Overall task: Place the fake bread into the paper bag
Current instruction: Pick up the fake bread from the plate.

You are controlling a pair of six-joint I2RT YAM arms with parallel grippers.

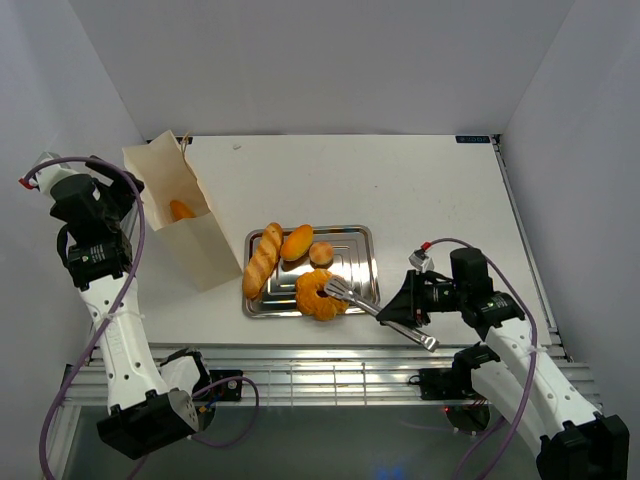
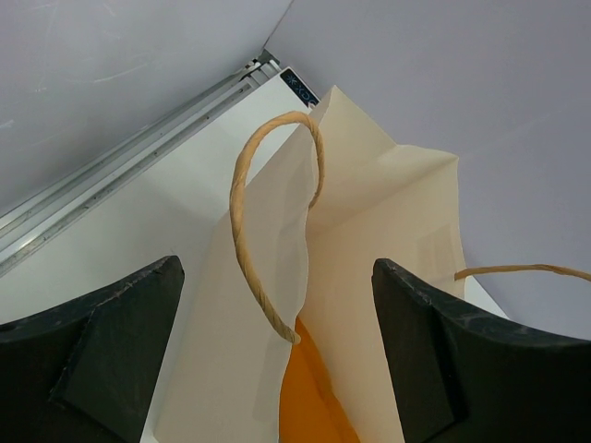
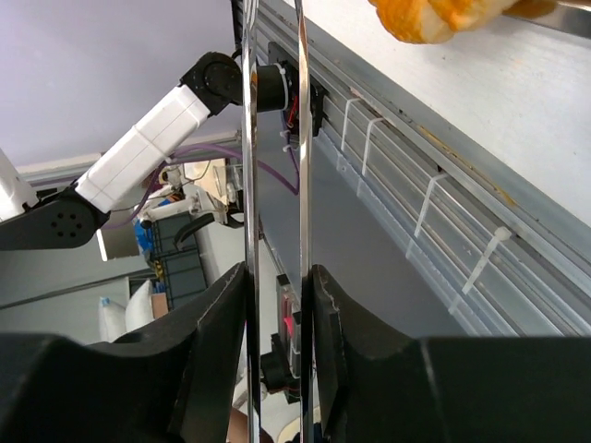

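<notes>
At left, hovers with the left gripper [image 2: 277, 268] beside the rim of the cream-beige paper bag [image 1: 190, 235], fingers [image 2: 111, 341] spread wide, grasping nothing; one orange piece of fake bread [image 1: 181, 210] inside. Midway, on the shiny steel tray [image 1: 362, 262]: golden baguette [image 1: 262, 262], ring doughnut [image 1: 318, 295]. At right, clamps long metal tongs [image 1: 385, 315] in the right gripper [image 1: 408, 303], arm low, tips at the doughnut. Likely the pick-up step; next, squeeze, lift, carry leftward.

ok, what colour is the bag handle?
Tan-brown cord handle; clearest in left wrist view.
</notes>
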